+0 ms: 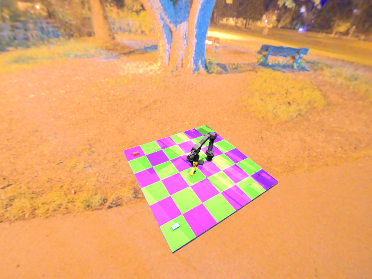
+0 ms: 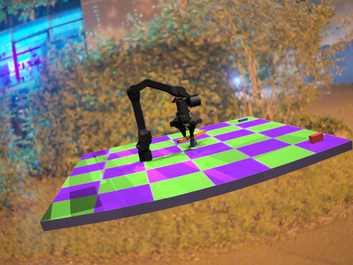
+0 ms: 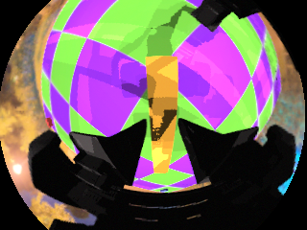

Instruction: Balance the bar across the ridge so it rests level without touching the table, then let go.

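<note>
An orange bar (image 1: 192, 170) (image 2: 189, 136) (image 3: 161, 90) lies across a small dark ridge (image 2: 194, 142) near the middle of the checkered table (image 1: 186, 199) (image 2: 176, 200). In the exterior view both bar ends are off the table and the bar looks near level. My gripper (image 1: 194, 164) (image 2: 189, 131) (image 3: 163, 122) points down over the bar's middle. Its fingers stand on either side of the bar, with a thin gap showing on each side in the wrist view. The gripper is open.
A red block (image 1: 135, 153) (image 2: 315, 138) lies near one table corner. A light blue block (image 1: 175, 226) (image 2: 242, 119) lies near another corner. The arm's base (image 2: 144, 154) stands left of the ridge.
</note>
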Tool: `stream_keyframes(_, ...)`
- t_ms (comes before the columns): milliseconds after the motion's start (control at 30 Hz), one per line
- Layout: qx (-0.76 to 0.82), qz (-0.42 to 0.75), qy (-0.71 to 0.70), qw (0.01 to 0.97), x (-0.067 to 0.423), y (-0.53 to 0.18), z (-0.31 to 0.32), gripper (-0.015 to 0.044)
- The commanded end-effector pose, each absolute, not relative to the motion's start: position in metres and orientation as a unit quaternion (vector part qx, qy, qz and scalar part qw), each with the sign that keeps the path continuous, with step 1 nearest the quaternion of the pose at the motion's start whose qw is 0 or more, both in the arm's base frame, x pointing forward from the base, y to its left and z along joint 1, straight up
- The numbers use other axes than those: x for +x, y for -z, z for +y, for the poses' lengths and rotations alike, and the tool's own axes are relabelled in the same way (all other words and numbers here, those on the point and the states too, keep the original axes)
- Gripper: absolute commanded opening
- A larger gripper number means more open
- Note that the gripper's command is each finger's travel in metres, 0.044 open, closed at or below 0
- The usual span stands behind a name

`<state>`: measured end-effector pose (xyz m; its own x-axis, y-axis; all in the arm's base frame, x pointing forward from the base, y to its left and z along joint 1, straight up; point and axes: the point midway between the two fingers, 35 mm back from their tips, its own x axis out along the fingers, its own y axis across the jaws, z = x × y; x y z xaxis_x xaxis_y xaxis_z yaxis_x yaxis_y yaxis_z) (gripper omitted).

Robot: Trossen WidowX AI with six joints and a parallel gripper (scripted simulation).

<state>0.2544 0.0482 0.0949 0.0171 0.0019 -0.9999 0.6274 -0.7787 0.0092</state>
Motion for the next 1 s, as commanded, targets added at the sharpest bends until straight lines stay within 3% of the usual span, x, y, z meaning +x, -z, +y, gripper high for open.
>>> stream_keyframes(0, 0.673, 0.234, 0.661, 0.236, 0.254, -0.095, 0.048, 0.029)
stream_keyframes(200, 0.673, 0.234, 0.661, 0.236, 0.254, -0.095, 0.048, 0.044)
stream_keyframes(333, 0.673, 0.234, 0.661, 0.237, 0.256, -0.103, 0.048, 0.044)
stream_keyframes(600, 0.673, 0.234, 0.661, 0.237, 0.253, -0.193, 0.048, 0.044)
stream_keyframes(967, 0.673, 0.234, 0.661, 0.237, 0.252, -0.195, 0.048, 0.044)
